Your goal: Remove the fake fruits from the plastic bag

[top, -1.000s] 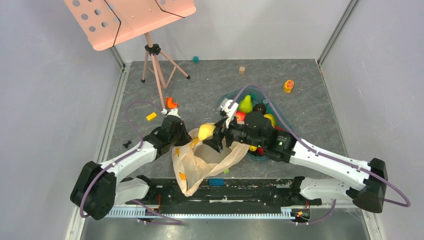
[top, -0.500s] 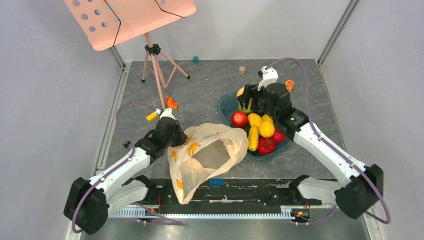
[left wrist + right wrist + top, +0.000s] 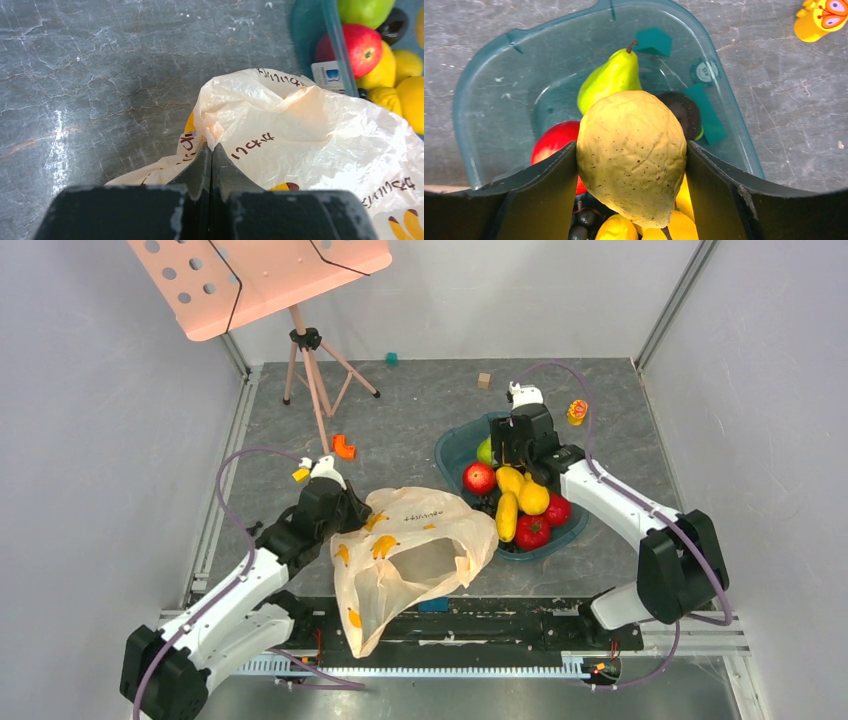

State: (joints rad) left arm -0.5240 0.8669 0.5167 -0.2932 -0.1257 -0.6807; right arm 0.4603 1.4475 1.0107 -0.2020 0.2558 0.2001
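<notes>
The cream plastic bag (image 3: 415,545) printed with bananas lies open-mouthed at the table's near middle. My left gripper (image 3: 335,502) is shut on its left edge, pinching a fold of film (image 3: 211,147). My right gripper (image 3: 515,435) hangs over the far part of the teal tray (image 3: 452,445), shut on a yellow speckled fake fruit (image 3: 631,155). Below it in the tray lie a green pear (image 3: 611,77), a red apple (image 3: 551,145) and a dark plum (image 3: 684,112). More yellow and red fruits (image 3: 520,510) fill the tray's near half. The bag looks empty.
A pink music stand (image 3: 260,275) on a tripod stands at the back left. Small loose pieces lie about: an orange one (image 3: 343,447), a yellow block (image 3: 302,473), a teal cube (image 3: 392,358), a wooden cube (image 3: 484,380), a yellow toy (image 3: 577,412). Walls close three sides.
My right gripper has carried the yellow fruit from the bag's mouth back to above the tray's far end. The bag has slumped wider; my left gripper has shifted slightly left, still pinching it.
</notes>
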